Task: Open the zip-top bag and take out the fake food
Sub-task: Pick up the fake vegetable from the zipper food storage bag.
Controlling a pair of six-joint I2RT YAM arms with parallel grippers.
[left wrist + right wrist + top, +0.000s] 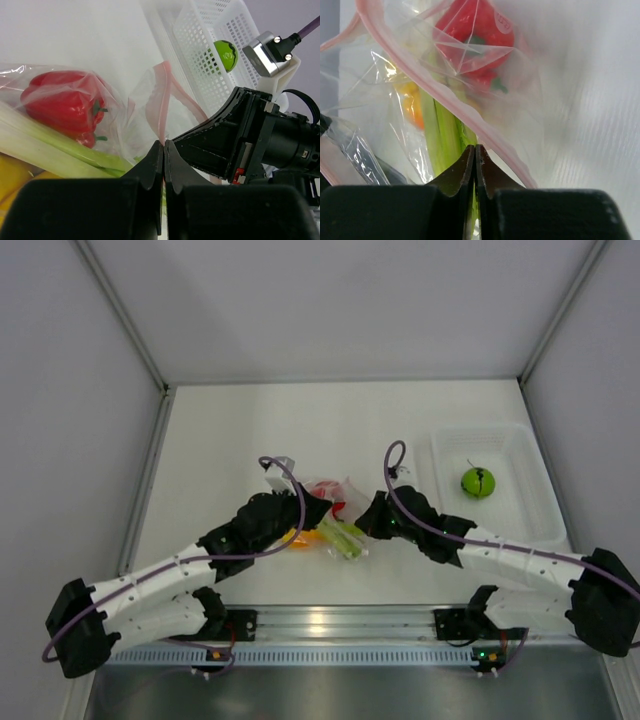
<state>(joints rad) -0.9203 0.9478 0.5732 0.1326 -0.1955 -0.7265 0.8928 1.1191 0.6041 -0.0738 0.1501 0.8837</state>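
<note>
The zip-top bag (340,530) lies on the white table (250,430), mid-table, near the front edge, between the two arms. It is clear and crinkly with a pink zip strip (162,95), and the mouth is partly spread.

The left gripper (163,150) has its jaws together, pinched on the bag's film right where the pink strip runs down into them. The right gripper (475,151) also has its jaws together, empty, just in front of the strip. The two claws sit close, facing each other across the bag mouth.

Most of the fake food is inside the bag:
- The red pepper (65,102) is toward the far side.
- A pale green stalk (50,145) lies along under the pepper.
- A yellow piece (15,175) is on the near left.
- An orange piece (412,102) is beside the stalk.

The pepper's skin carries a faint pale marking (504,22), too blurred to read.

A green ball (477,481) with a dark stem sits apart, inside the white perforated tray (515,510) at the right, well away from the bag.
</note>
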